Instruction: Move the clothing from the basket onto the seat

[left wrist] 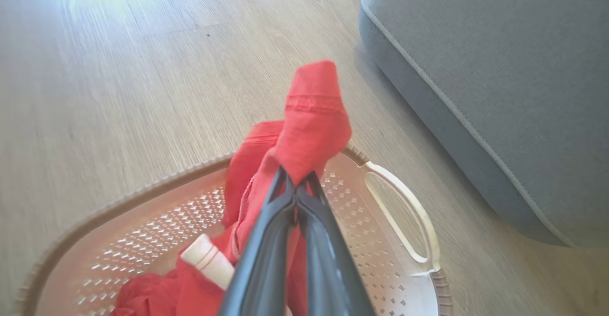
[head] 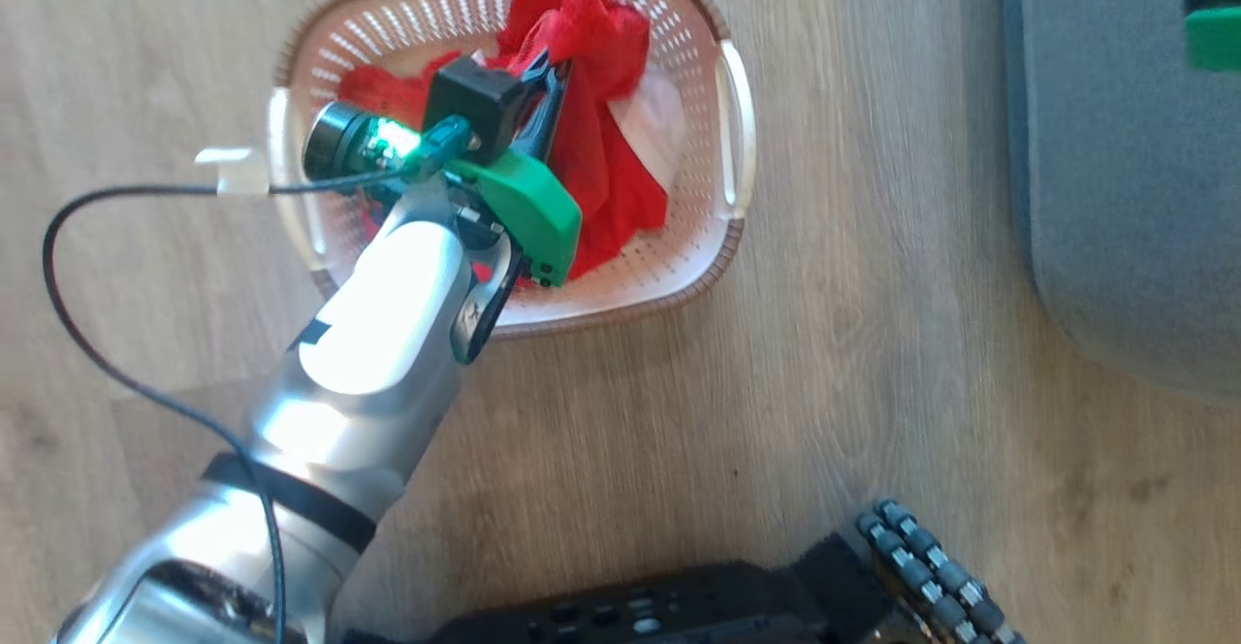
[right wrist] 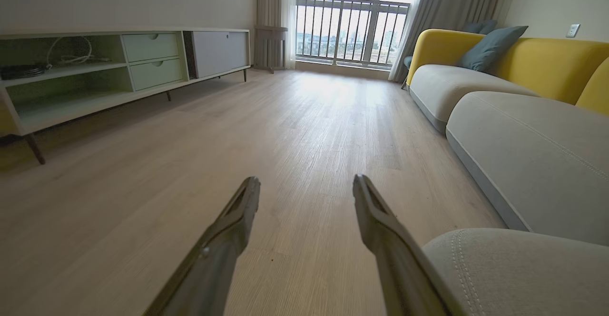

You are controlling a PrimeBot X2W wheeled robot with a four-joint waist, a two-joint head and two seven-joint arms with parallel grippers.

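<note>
Head view: the pale left forearm (head: 388,334) covers the near-left wall of the cream perforated plastic basket with brown woven-look rim (head: 679,295). The grey upholstered seat (head: 1115,188) is cut off at the right edge, and a white patch (head: 659,120) inside the basket cannot be identified. Left claw (left wrist: 296,182): fingers pressed together, pinching a fold of the bright red fabric clothing (left wrist: 314,116). That fold stands up above the rim; the rest lies in the basket, on the wooden floor (left wrist: 119,92) near the seat. Right claw (right wrist: 307,185): spread wide, touching nothing, well above the floor beside the seat.
</note>
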